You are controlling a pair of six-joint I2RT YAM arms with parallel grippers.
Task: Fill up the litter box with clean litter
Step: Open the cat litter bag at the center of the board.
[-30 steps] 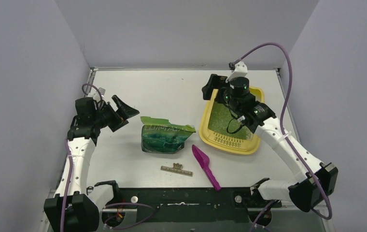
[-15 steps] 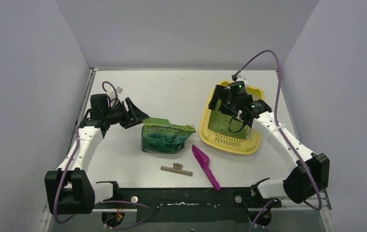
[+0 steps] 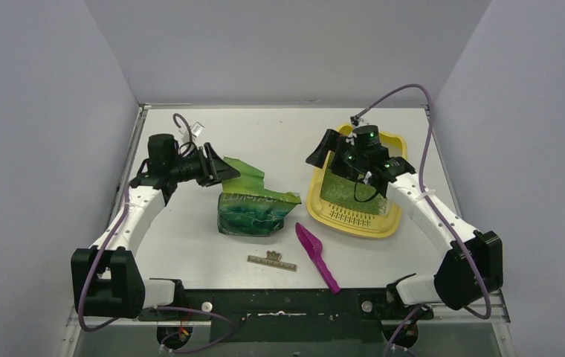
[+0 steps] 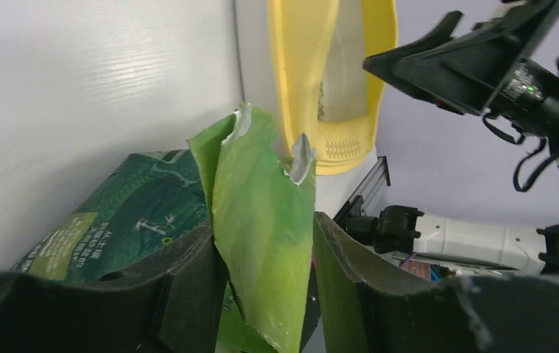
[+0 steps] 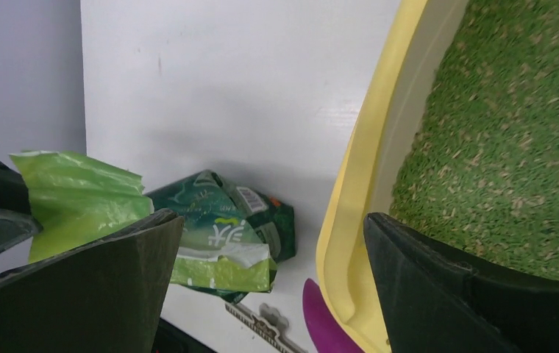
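— How's the left claw [image 4: 262,224]?
— Pinching the torn flap of the green bag [image 4: 262,176].
— And the right claw [image 5: 273,217]?
— Spread wide, the litter box [image 5: 350,184] just beneath it, clean litter [image 5: 512,147] inside.

Your left tool [image 4: 262,223] fills the bottom edge, its two dark fingers [image 4: 188,287] standing apart with the light-green torn top flap [image 4: 262,176] of the glossy dark-green printed pouch [image 4: 129,209] upright between them. Both fingers sit against the flap's edges; you cannot tell whether they clamp it. The pouch rests on the white worktop [image 4: 100,73]. Beyond it lies the pale yellow rectangular plastic litter box [image 4: 298,59], slotted grate strip [image 4: 343,149] nearest you. The black right tool [image 4: 409,40] hangs beside it, fingers spread.
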